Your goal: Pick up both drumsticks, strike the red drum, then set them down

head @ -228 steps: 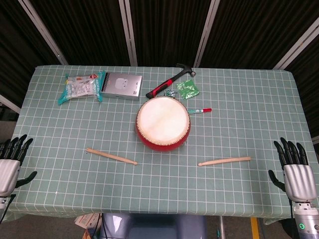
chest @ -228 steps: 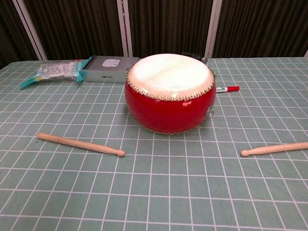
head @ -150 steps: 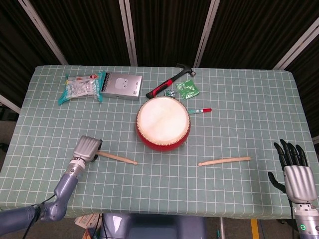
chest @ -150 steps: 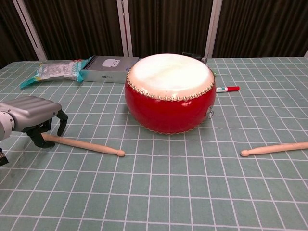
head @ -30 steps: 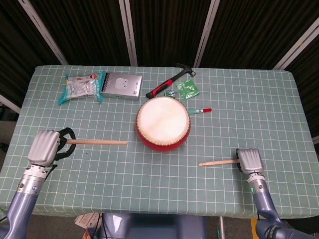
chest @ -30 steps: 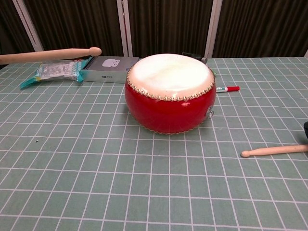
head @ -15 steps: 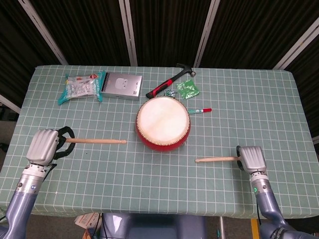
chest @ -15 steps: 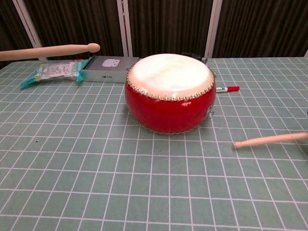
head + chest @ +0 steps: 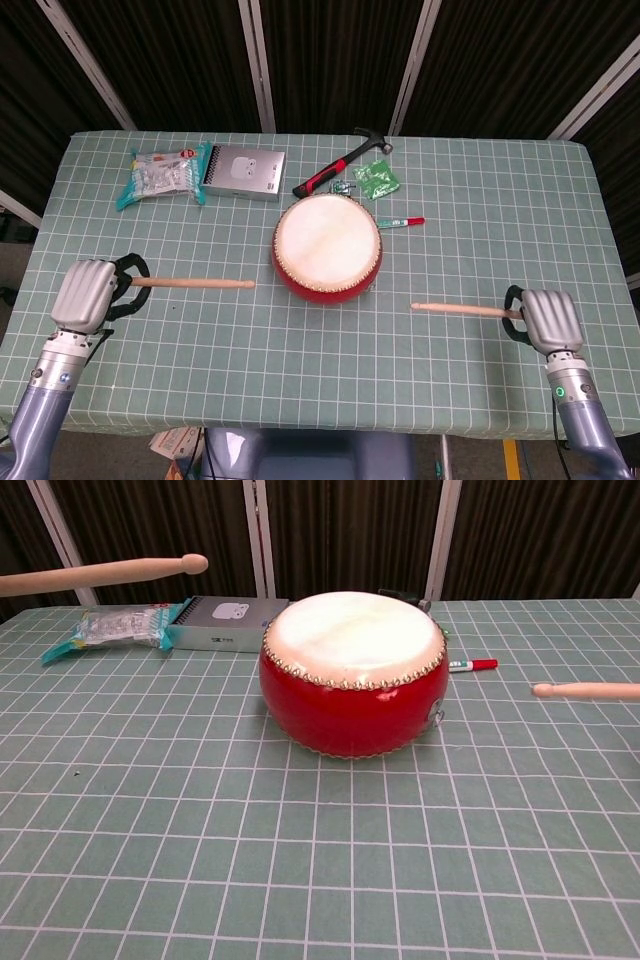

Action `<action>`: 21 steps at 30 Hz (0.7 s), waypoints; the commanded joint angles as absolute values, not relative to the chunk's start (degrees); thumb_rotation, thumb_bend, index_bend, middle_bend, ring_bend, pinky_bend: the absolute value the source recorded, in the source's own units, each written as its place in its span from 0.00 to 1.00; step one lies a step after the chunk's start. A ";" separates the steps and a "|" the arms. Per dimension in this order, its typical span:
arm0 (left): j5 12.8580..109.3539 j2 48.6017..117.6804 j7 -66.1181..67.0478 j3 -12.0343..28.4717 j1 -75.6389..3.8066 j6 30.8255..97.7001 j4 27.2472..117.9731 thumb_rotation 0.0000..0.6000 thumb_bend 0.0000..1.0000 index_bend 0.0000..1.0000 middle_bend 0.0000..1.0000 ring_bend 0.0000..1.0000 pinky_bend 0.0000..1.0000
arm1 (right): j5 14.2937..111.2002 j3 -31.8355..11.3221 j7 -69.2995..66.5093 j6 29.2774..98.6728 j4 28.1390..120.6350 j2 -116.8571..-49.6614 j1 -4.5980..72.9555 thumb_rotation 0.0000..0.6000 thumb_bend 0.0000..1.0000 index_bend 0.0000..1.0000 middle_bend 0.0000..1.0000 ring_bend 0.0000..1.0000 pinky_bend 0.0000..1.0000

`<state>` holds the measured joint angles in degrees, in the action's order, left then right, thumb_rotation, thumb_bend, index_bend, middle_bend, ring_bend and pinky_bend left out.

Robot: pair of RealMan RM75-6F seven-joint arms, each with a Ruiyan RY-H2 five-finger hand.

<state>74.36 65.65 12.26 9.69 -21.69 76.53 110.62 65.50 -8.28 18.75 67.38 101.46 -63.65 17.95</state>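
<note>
The red drum [image 9: 327, 247] [image 9: 352, 678] with a pale skin stands mid-table. My left hand [image 9: 92, 293] grips the butt of a wooden drumstick [image 9: 190, 284] [image 9: 100, 575], held level above the cloth with its tip pointing toward the drum. On the other side, my right hand [image 9: 545, 318] grips the second drumstick [image 9: 463, 310] [image 9: 587, 690], also lifted off the table and pointing left at the drum. Neither hand shows in the chest view; only the sticks reach in from the edges.
Behind the drum lie a red-handled hammer [image 9: 340, 163], a green packet [image 9: 378, 180] and a red marker [image 9: 401, 222]. A grey box [image 9: 244, 173] and a plastic bag [image 9: 162, 173] sit at the back left. A green checked cloth [image 9: 320, 360] covers the table.
My right hand has lifted its drumstick off the table and drawn back to the right. The left hand keeps its stick raised, almost still.
</note>
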 commanded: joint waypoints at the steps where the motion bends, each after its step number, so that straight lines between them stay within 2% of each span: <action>1: 74.55 65.86 11.98 9.91 -21.73 76.74 110.32 1.00 0.56 0.76 1.00 1.00 1.00 | 63.20 -10.26 13.33 67.86 104.52 -61.90 17.00 1.00 0.58 0.92 0.99 1.00 0.99; 12: 74.20 67.70 7.07 11.49 -23.49 74.33 102.75 1.00 0.55 0.76 1.00 1.00 1.00 | 54.03 -19.01 5.18 69.34 110.12 -57.72 18.28 1.00 0.59 0.92 0.99 1.00 0.99; 21: 70.25 68.80 5.06 14.52 -26.55 70.51 98.10 1.00 0.55 0.76 1.00 1.00 1.00 | 49.28 -19.98 8.78 67.42 109.27 -58.31 22.04 1.00 0.59 0.92 0.99 1.00 0.99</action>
<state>70.64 68.57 5.36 14.14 -26.19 70.84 98.45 49.87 -19.87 8.26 67.78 109.63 -57.92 21.54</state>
